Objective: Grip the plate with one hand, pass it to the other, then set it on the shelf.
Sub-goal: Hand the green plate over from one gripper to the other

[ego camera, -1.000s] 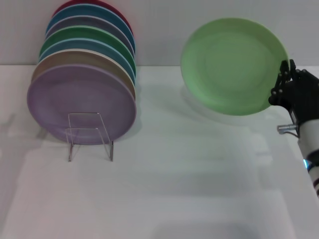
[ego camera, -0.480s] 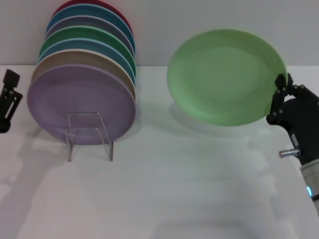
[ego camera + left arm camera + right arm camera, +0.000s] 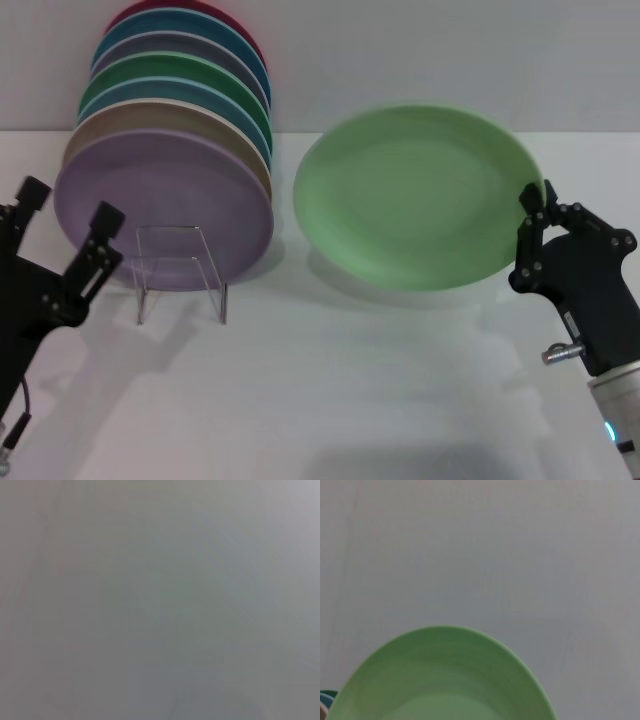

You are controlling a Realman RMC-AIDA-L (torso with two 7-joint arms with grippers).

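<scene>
The pale mint-green plate (image 3: 415, 195) hangs tilted above the table at centre right, and it fills the lower part of the right wrist view (image 3: 440, 680). My right gripper (image 3: 533, 240) is shut on the plate's right rim. At the left edge, my left gripper (image 3: 65, 235) stands open with its two fingers spread, just in front of the stacked plates and apart from the mint plate. The shelf (image 3: 180, 272), a small clear wire stand, rests on the table under the lilac plate (image 3: 160, 205). The left wrist view shows only a grey blur.
Several coloured plates (image 3: 180, 90) lean in a row behind the lilac one, against the back wall. The white table (image 3: 350, 400) stretches in front of everything.
The right gripper has carried the mint plate to the left, towards the middle. The left gripper has come up into view at the left, fingers spread.
</scene>
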